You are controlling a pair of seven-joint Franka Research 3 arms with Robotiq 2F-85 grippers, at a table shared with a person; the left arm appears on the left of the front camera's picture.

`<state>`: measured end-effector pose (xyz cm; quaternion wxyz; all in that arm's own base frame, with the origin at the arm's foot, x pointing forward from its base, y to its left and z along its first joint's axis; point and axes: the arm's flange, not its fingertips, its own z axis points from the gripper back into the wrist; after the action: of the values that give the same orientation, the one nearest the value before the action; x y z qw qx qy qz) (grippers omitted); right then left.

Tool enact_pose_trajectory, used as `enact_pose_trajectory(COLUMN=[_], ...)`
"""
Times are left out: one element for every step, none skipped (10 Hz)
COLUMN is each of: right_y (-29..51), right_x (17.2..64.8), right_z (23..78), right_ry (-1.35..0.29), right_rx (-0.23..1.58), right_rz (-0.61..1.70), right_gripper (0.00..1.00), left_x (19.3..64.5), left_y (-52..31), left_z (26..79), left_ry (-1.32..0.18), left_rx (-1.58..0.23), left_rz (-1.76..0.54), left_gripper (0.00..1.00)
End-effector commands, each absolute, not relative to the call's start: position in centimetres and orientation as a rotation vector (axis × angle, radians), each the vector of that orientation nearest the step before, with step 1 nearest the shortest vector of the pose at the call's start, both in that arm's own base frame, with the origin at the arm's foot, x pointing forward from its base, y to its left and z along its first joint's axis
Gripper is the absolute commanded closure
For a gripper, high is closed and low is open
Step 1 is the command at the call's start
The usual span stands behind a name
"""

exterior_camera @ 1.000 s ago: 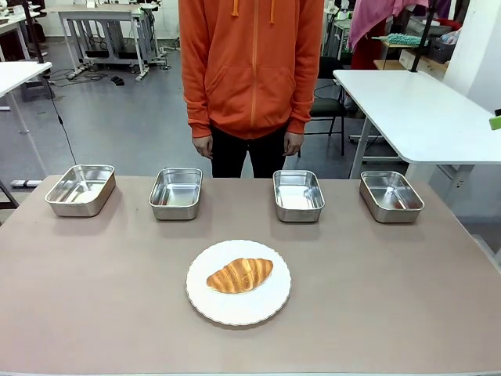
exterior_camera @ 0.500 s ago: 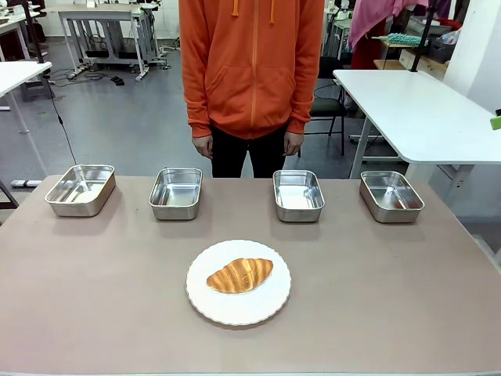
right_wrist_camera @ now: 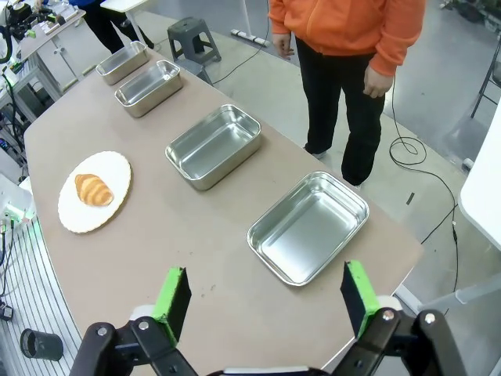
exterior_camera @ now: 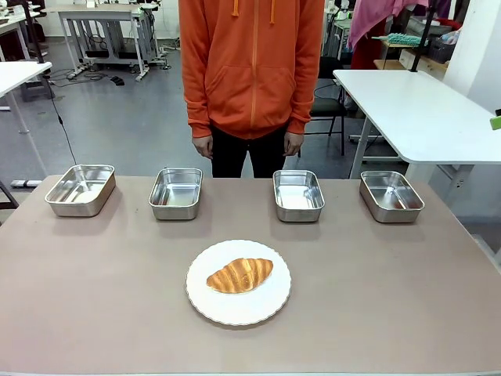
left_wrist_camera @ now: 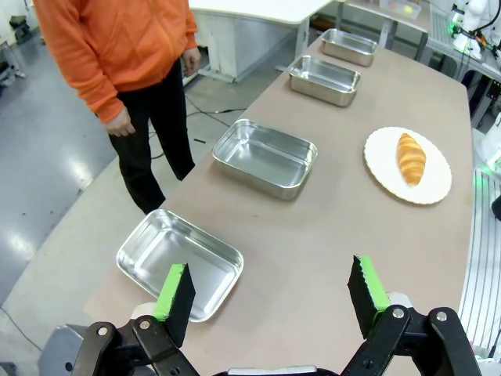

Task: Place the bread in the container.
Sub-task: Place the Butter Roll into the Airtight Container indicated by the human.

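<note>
No visible change anywhere on the table [exterior_camera: 94, 313] or beyond it since a second ago.

A lab or workshop: white worktables [exterior_camera: 415, 110], trailing cables [exterior_camera: 61, 125], and equipment benches [exterior_camera: 102, 16] on a grey floor [exterior_camera: 133, 125].

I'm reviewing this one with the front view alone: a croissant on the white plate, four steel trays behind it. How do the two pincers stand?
Observer: The left pincer is open and holds nothing. Its wrist camera looks down past it at the leftmost tray.
Operator: And the right one?
Observer: The right pincer is also open and holds nothing. It is above the other end of the table, with the rightmost tray just beyond its fingers.
</note>
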<state>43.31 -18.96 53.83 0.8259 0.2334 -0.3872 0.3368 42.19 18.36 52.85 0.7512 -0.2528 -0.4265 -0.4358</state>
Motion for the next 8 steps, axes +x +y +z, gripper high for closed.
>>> enact_pose_trajectory(right_y=[-18.92, -18.92, -18.92, -18.92, -18.92, -18.92, -18.92, -18.92], right_x=[43.35, 43.35, 43.35, 43.35, 43.35, 43.35, 43.35, 43.35], right_z=[53.92, 53.92, 53.92, 53.92, 53.92, 53.92, 53.92, 53.92], right_ry=[-0.832, -0.832, -0.832, -0.832, -0.832, -0.832, -0.832, -0.832], right_rx=[0.503, 0.503, 0.503, 0.503, 0.503, 0.503, 0.503, 0.503], right_rz=[0.720, 0.720, 0.720, 0.720, 0.720, 0.720, 0.720, 0.720], right_gripper=[0.00, 0.00, 0.00, 0.00, 0.00, 0.00, 0.00, 0.00], left_x=[42.11, 42.11, 42.11, 42.11, 42.11, 42.11, 42.11, 42.11], left_y=[18.57, 18.57, 18.57, 18.57, 18.57, 18.57, 18.57, 18.57], left_z=[52.99, 52.99, 52.99, 52.99, 52.99, 52.99, 52.99, 52.99], left_ry=[-0.945, -0.945, -0.945, -0.945, -0.945, -0.945, -0.945, -0.945], left_rx=[-0.560, -0.560, -0.560, -0.560, -0.560, -0.560, -0.560, -0.560], left_rz=[-0.965, -0.965, -0.965, -0.965, -0.965, -0.965, -0.965, -0.965], left_gripper=[0.00, 0.00, 0.00, 0.00, 0.00, 0.00, 0.00, 0.00])
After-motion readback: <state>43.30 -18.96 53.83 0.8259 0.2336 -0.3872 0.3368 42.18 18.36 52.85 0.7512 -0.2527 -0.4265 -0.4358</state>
